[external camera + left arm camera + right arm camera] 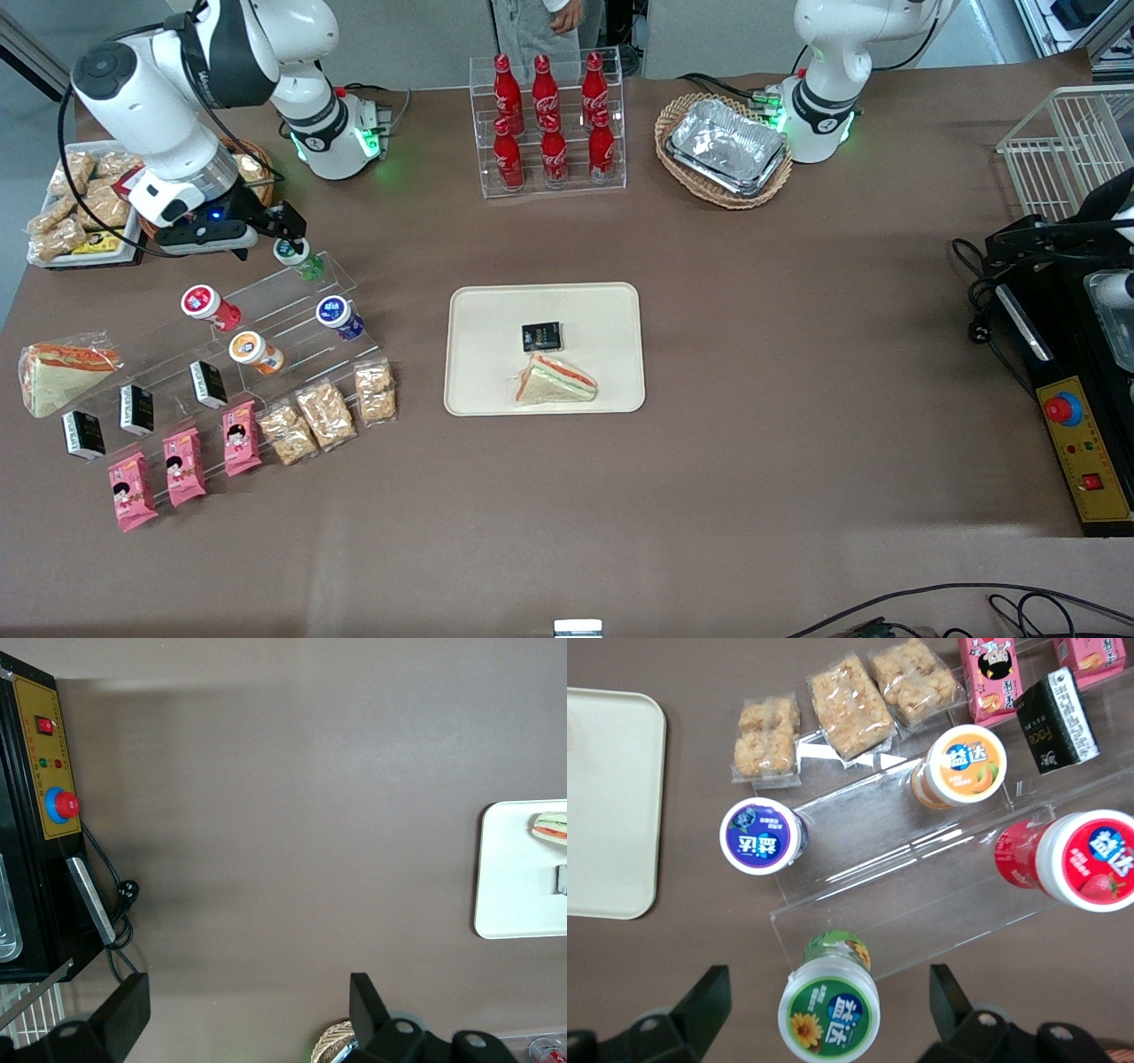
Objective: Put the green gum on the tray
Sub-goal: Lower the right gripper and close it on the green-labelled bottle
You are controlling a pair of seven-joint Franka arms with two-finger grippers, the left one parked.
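My gripper [824,1010] hangs spread and unclenched above the green gum [829,1013], lid reading "益达", near the tabletop's working-arm edge; tray [611,306] mid-tabletop.

Even, bright overhead light fell on the brown table [753,372], throwing only soft, short shadows beside the cream tray [478,306] and under the gripper [828,1014], whose spread black fingers [700,1001] looked slightly blurred in the right wrist view. Glare streaked the clear acrylic steps [939,890] and flashed off the foil trays [726,146] toward the parked arm's end. The front view stayed sharp mid-table, softening a little toward the table's nearest edge
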